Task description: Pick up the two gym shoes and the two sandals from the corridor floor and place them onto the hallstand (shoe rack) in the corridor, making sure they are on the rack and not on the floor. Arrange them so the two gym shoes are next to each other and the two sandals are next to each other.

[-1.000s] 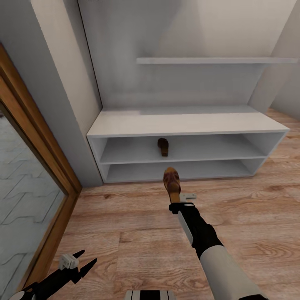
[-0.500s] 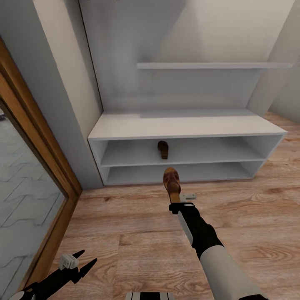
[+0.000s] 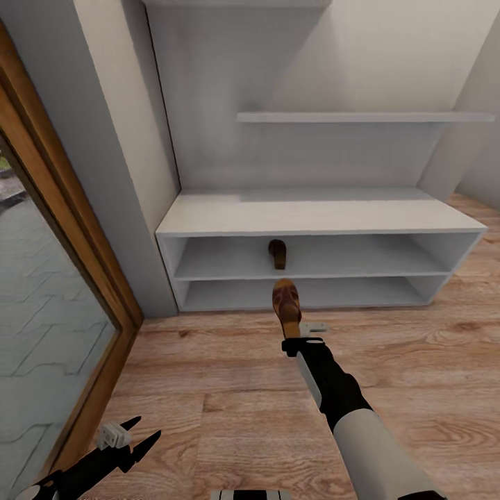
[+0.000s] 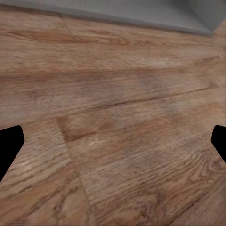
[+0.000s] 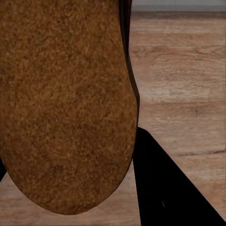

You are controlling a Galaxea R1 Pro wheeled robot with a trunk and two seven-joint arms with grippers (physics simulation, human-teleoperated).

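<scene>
The held sandal (image 3: 285, 303) sits in the right gripper (image 3: 297, 335), clamped at its heel end and pointing toward the hallstand (image 3: 312, 214), raised over the corridor floor (image 3: 229, 389) just in front of the hallstand's lower shelf opening. In the right wrist view the same sandal (image 5: 66, 103) shows its grainy brown surface close up, with one dark finger (image 5: 162, 188) pressed along its edge and floor planks beyond; the head view gives neither that texture nor the finger contact.

The second sandal (image 3: 278, 253) lies on the hallstand's upper shelf level, near the middle of its width and set back from the front edge, pointing inward. It is well apart from the held one.

The hallstand's broad top is bare, and a thin wall shelf (image 3: 361, 117) hangs above it.

The left gripper (image 3: 136, 434) hangs low, well to the left of the hallstand, near a wood-framed glass door (image 3: 48, 298). Its fingers are spread wide with nothing between them; the left wrist view shows the two dark fingertips (image 4: 9, 146) at opposite edges over bare planks.
</scene>
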